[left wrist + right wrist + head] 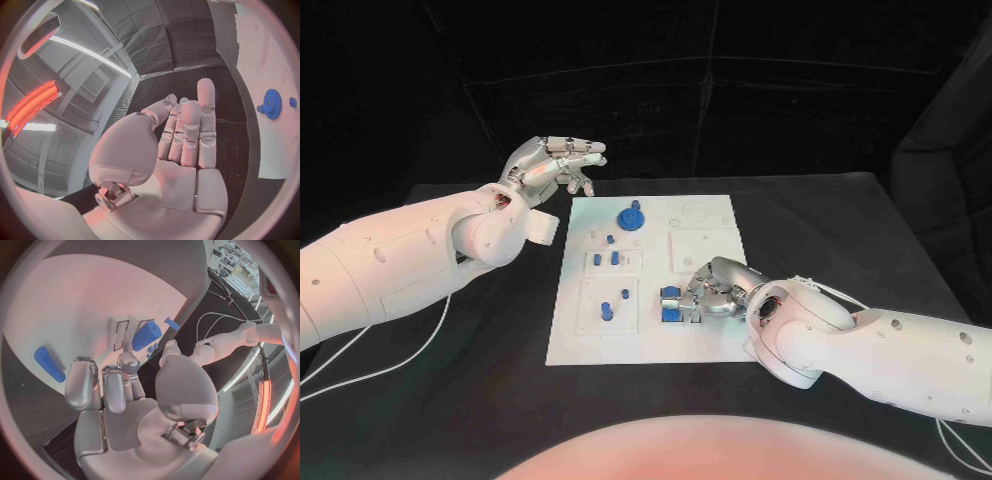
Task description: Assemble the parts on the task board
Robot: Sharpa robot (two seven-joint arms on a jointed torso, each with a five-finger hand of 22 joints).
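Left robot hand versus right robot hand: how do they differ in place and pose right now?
The left robot hand is raised beyond the task board's far left corner, off the plate; the right robot hand is low over the board's near right part. The left holds nothing, fingers extended; the right's fingers curl beside blue parts. Both are silver, on white arms.

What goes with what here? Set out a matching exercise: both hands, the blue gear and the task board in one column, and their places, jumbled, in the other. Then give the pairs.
Things:
1. left hand
2. right hand
3. blue gear
4. task board

Places:
A. lies flat in the middle of the black table
B. sits on the board's far part
C. over the board's near right part, at some small blue pieces
D. off the board, by its far left corner, holding nothing

Pairs: 1-D, 2-C, 3-B, 4-A
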